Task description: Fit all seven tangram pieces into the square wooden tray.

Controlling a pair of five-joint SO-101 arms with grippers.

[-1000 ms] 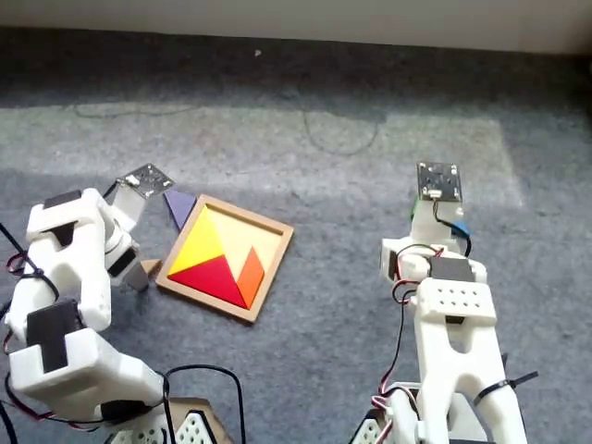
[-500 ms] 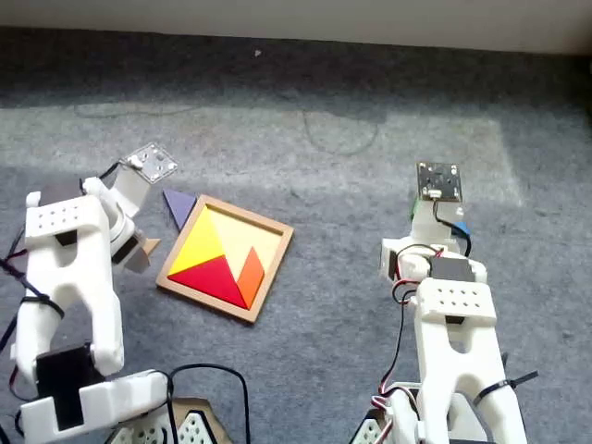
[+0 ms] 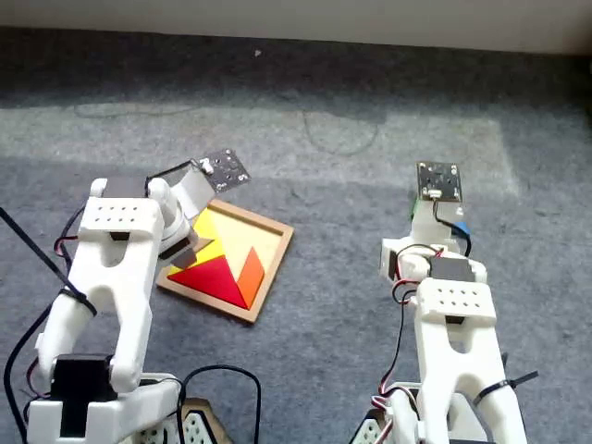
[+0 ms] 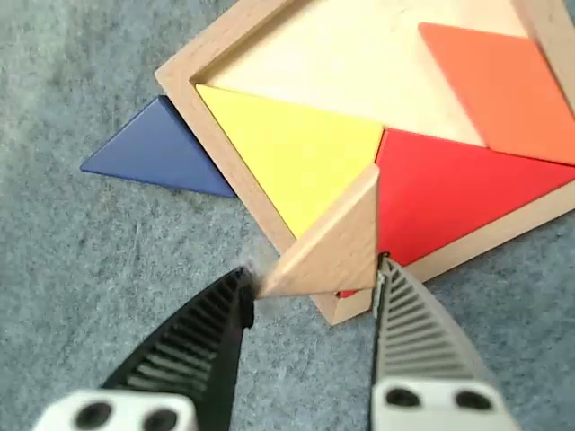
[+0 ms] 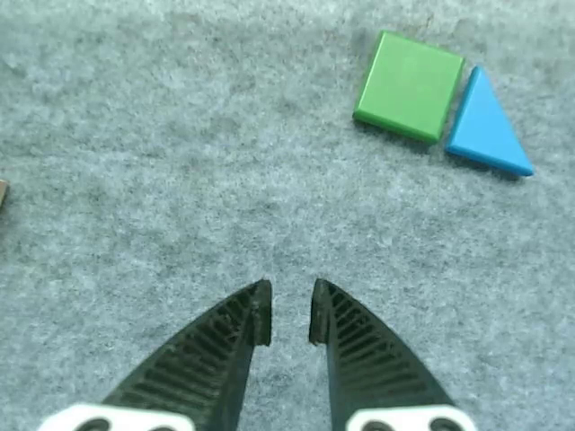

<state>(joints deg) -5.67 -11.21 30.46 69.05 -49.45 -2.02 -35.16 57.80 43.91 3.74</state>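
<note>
The main risk is a bad drop. The plain wooden triangle (image 4: 332, 242) hangs tilted above the corner of the tray (image 4: 220, 38), over the seam where the yellow triangle (image 4: 296, 153) meets the red triangle (image 4: 458, 189). Released here, it would likely perch on those pieces or on the rim rather than in the bare wood beside the orange piece (image 4: 503, 81). A nudge could also shove the tray against the dark blue triangle (image 4: 162, 148) lying just outside it on the worktop. The left pincer (image 4: 312, 274) is partly open and clamps the wooden triangle by its edges; whether the piece touches the rim is hard to tell. The right pincer (image 5: 287, 314) is nearly closed on nothing, well apart from the green square (image 5: 410, 85) and blue triangle (image 5: 485, 121)
</note>
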